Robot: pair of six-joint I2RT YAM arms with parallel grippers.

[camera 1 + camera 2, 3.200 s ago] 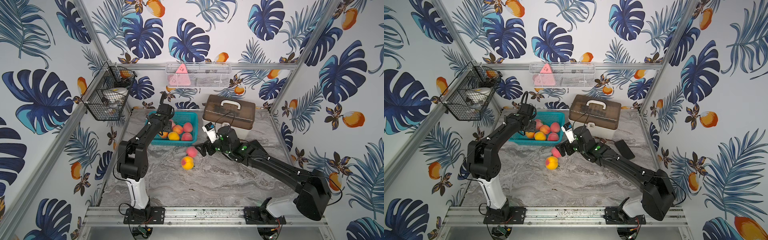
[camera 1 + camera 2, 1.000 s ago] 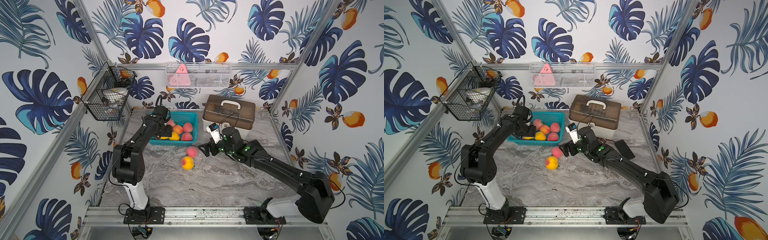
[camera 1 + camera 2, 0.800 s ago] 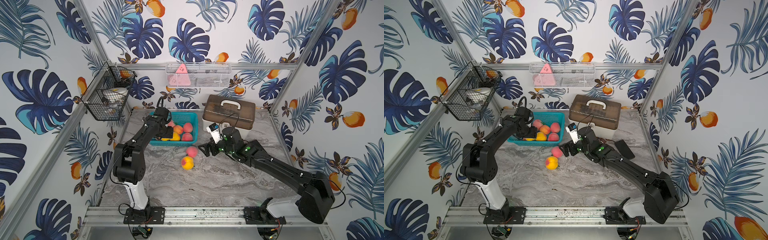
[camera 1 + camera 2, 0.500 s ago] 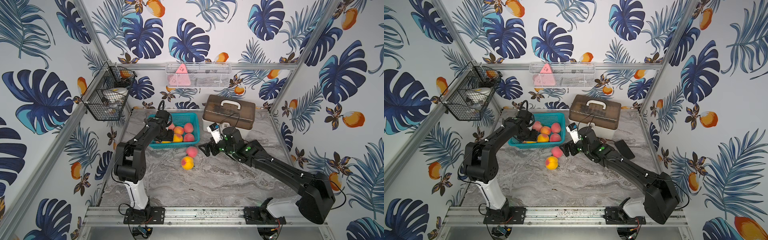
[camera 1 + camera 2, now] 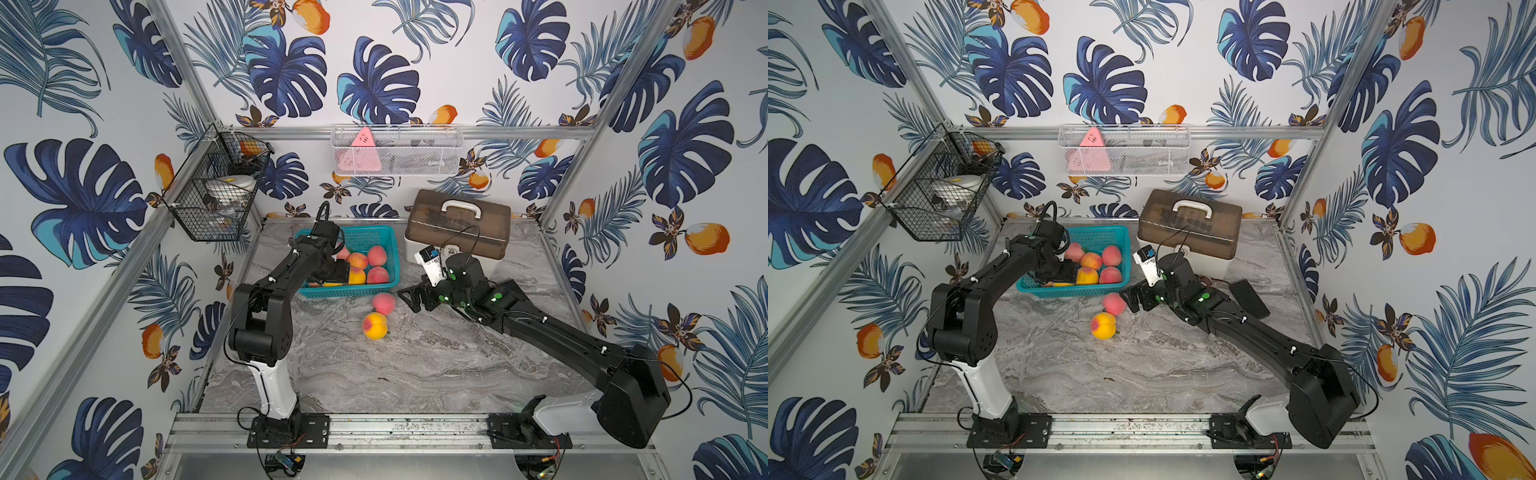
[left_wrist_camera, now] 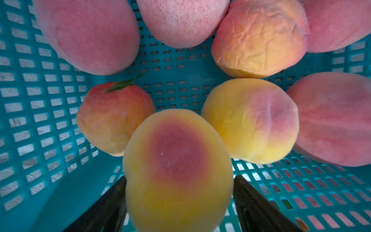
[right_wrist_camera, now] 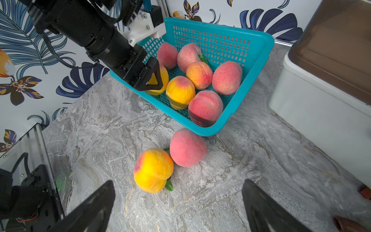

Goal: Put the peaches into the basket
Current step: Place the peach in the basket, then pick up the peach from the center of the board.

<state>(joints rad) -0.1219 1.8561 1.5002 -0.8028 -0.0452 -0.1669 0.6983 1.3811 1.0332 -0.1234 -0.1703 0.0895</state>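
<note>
The teal basket (image 5: 349, 291) (image 5: 1071, 292) stands at the back left and holds several peaches. My left gripper (image 5: 332, 278) (image 5: 1064, 277) reaches down inside it. In the left wrist view my left gripper (image 6: 179, 177) is open, with a yellow, red-blushed peach (image 6: 176, 170) between its jaws, resting in the basket; a thin gap shows on one side. Two peaches lie on the table in front of the basket, one pink (image 5: 384, 302) (image 7: 187, 147) and one yellow (image 5: 374, 326) (image 7: 153, 169). My right gripper (image 5: 411, 300) (image 7: 178, 181) hovers open just right of them, holding nothing.
A brown-lidded white box (image 5: 457, 224) stands right of the basket, behind my right arm. A black wire basket (image 5: 212, 199) hangs on the left wall and a white mesh basket (image 5: 395, 153) on the back wall. A flat black object (image 5: 1250, 303) lies beside the right arm.
My left gripper has sunk lower into the basket with the yellow peach and its jaws have spread off it. The basket has shifted a little to the right. The right arm has barely moved.
</note>
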